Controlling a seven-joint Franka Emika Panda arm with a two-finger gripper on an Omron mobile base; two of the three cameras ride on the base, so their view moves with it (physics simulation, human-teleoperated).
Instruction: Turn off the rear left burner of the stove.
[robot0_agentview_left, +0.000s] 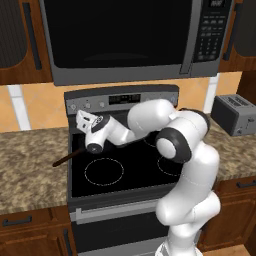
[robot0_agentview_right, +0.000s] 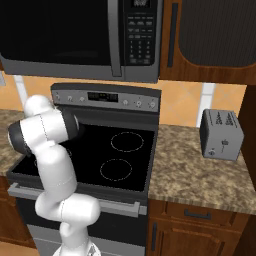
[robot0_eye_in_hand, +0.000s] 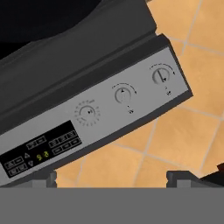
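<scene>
The stove (robot0_agentview_left: 75, 187) is a grey steel range with a black glass top and a raised back panel (robot0_agentview_left: 125, 98). My gripper (robot0_agentview_left: 80, 118) hovers over the rear left of the cooktop, close to the panel's left end, open and holding nothing. My hand and forearm cover the rear left burner. The hand view is rolled and looks at the back panel (robot0_eye_in_hand: 105, 118) from close up. Three small round knobs (robot0_eye_in_hand: 89, 112) (robot0_eye_in_hand: 123, 94) (robot0_eye_in_hand: 161, 75) sit beside the digital display (robot0_eye_in_hand: 41, 148). My gripper (robot0_eye_in_hand: 116, 178) stands wide open before them, touching nothing.
A black-and-grey microwave (robot0_agentview_left: 130, 35) hangs low above the stove. A grey toaster (robot0_agentview_left: 235, 114) (robot0_agentview_right: 221, 133) stands on the right counter. The thin handle of a dark pan sticks out over the stove's left edge towards the granite counter (robot0_agentview_left: 30, 160). White-dotted rings (robot0_agentview_left: 104, 171) (robot0_agentview_right: 127, 141) mark other burners.
</scene>
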